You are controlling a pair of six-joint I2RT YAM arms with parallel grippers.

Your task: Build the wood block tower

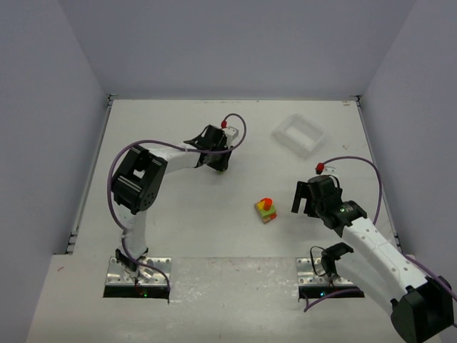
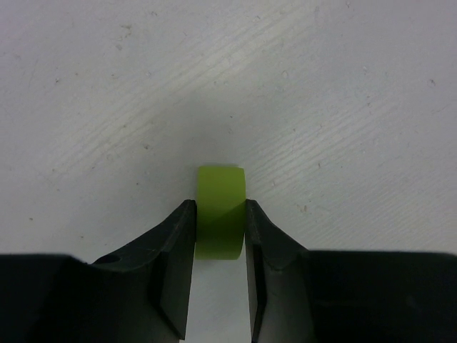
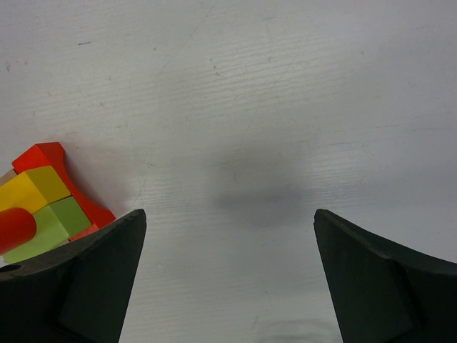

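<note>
The two dark fingers (image 2: 171, 271) of the left gripper (image 2: 219, 206) pinch a green block (image 2: 221, 187), one pad flat against each side, with the block's far end poking past the tips. It seems to rest on the table (image 2: 107, 86), though contact underneath cannot be seen. A hold square across the flat faces like this probably keeps the piece from twisting once it is lifted. In the overhead view this gripper sits at the far middle of the table, well apart from the wood block tower (image 1: 265, 210), so the block has to travel toward the near right to join it. The fingers of the right gripper (image 3: 230, 214) are spread wide with only bare table between them. This gripper hovers just beside the tower, which shows at the left edge of its wrist view as yellow, green and red-orange pieces under a red cylinder (image 3: 14, 229). That open stance likely leaves room for the delivery while being on hand to steady the stack. The white tray (image 1: 298, 134) lies at the far right, apart from both grippers.
</note>
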